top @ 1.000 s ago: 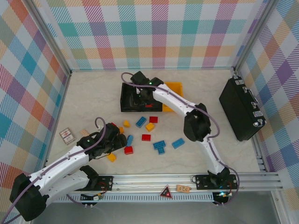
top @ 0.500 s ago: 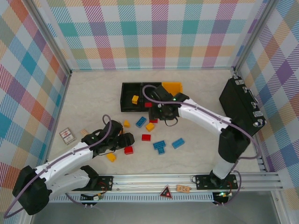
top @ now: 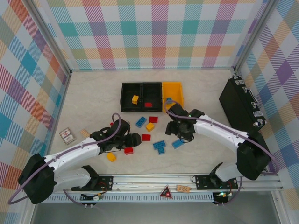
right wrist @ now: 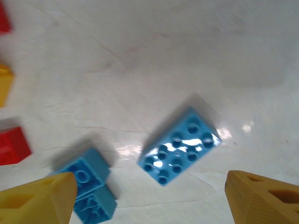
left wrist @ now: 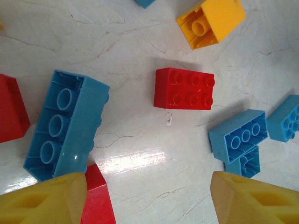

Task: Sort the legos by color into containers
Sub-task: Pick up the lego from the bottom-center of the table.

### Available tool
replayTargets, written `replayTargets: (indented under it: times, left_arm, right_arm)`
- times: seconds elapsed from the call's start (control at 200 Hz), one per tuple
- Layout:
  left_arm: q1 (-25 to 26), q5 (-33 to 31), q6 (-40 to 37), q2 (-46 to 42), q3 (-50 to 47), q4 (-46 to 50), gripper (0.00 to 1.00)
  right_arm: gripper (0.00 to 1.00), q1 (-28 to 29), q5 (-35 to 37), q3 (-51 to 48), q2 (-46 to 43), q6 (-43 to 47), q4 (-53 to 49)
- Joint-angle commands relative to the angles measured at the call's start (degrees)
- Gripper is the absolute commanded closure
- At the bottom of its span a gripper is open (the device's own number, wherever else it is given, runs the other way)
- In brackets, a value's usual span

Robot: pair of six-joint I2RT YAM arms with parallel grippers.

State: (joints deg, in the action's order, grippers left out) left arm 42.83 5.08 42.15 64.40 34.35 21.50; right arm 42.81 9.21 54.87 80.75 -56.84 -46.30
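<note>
The containers stand in a row at the back: a left black bin [top: 126, 88] with a yellow lego [top: 135, 99], a middle black bin [top: 156, 88] with a red lego [top: 148, 104], and a yellow-orange bin [top: 174, 89]. Loose red, yellow and blue legos lie in front of them. My left gripper [top: 134, 139] [left wrist: 149, 196] hovers open over the loose legos. A red lego [left wrist: 184, 88] lies ahead of it and an upturned blue lego [left wrist: 65, 123] to its left. My right gripper [top: 175, 133] [right wrist: 149, 196] hangs open above a blue lego [right wrist: 180, 145] [top: 177, 143]. Joined blue legos [right wrist: 88, 186] [top: 159, 146] lie by its left finger.
A large black hard case [top: 240, 107] stands at the right wall. Small cards [top: 67, 136] lie at the left, behind my left arm. Checkered walls close the table on three sides. The aluminium rail [top: 187, 179] runs along the near edge.
My right arm has swung from the left black bin down to the blue lego at the right, its jaws widening. A yellow lego now lies in that bin. My left gripper has slid right.
</note>
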Motion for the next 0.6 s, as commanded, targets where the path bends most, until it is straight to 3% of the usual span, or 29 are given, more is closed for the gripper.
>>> replayTargets:
  times: [0.0, 0.34, 0.595]
  left_arm:
    - [1.06, 0.15, -0.75, 0.65, 1.25, -1.62, 0.30]
    - [1.82, -0.69, -0.32, -0.23, 0.38, -1.37, 0.30]
    - [2.06, -0.97, -0.19, -0.63, 0.37, -0.94, 0.30]
  right_arm:
    - [0.17, -0.09, -0.31, -3.28, -1.91, -7.84, 1.70]
    - [0.23, -0.09, -3.50, -5.86, 4.92, -9.56, 8.18]
    - [0.41, -0.09, -4.91, -6.09, 8.41, -8.77, 10.57]
